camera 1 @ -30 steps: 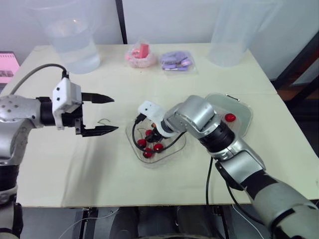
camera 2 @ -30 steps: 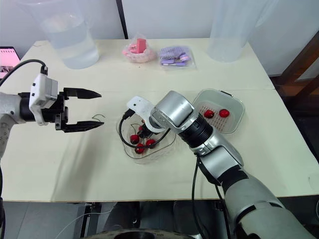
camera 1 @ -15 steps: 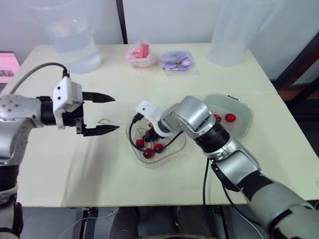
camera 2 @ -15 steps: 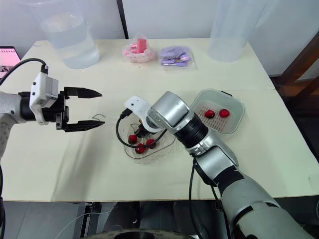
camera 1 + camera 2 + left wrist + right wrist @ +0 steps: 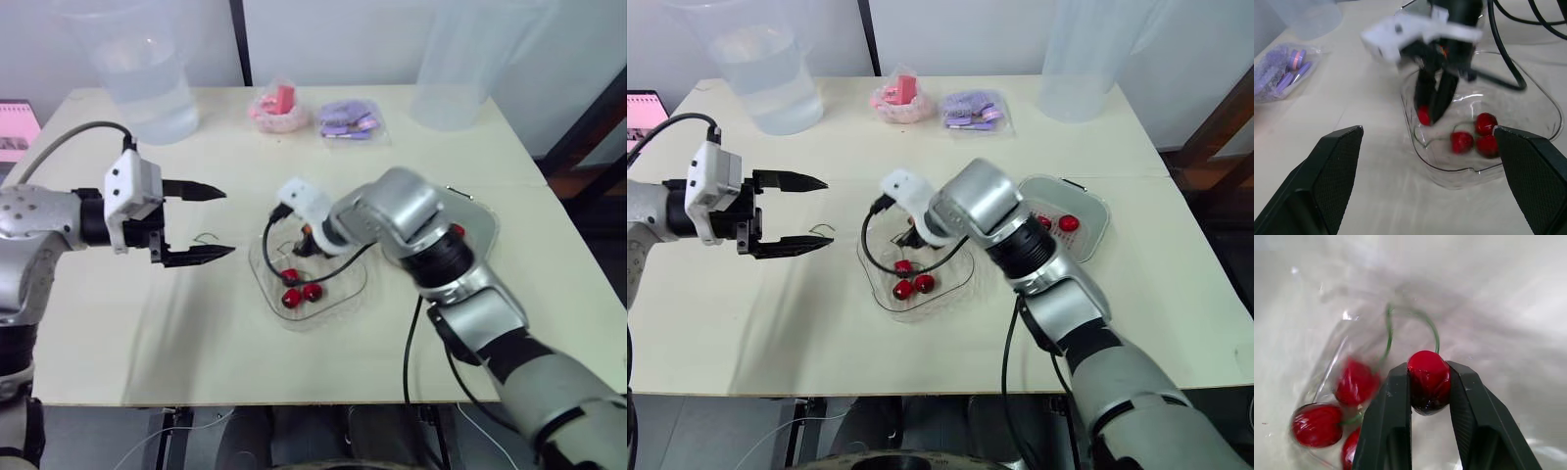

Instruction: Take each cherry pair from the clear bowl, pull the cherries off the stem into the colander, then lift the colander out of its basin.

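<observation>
**A:** What could go wrong here?

**B:** The clear bowl [image 5: 1459,172], at eight o'clock of the colander [image 5: 1087,242], may drag along if the stem snags its wall. The left gripper [image 5: 227,222] hovers spread at the bowl's ten o'clock.

**A:** And the cherry?

**B:** The cherry [image 5: 1428,384] is glossy red, pinched by the right gripper [image 5: 1428,368] over the bowl. Its thin green stem [image 5: 1388,333] could snap and drop the partner cherry.

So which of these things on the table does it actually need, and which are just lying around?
Needed: clear bowl, cherries in it, the cherry pinched in the right tool, colander, open left tool.
Lying about: water jug, second clear jug, pink packet, purple packet, bare stem.
</observation>
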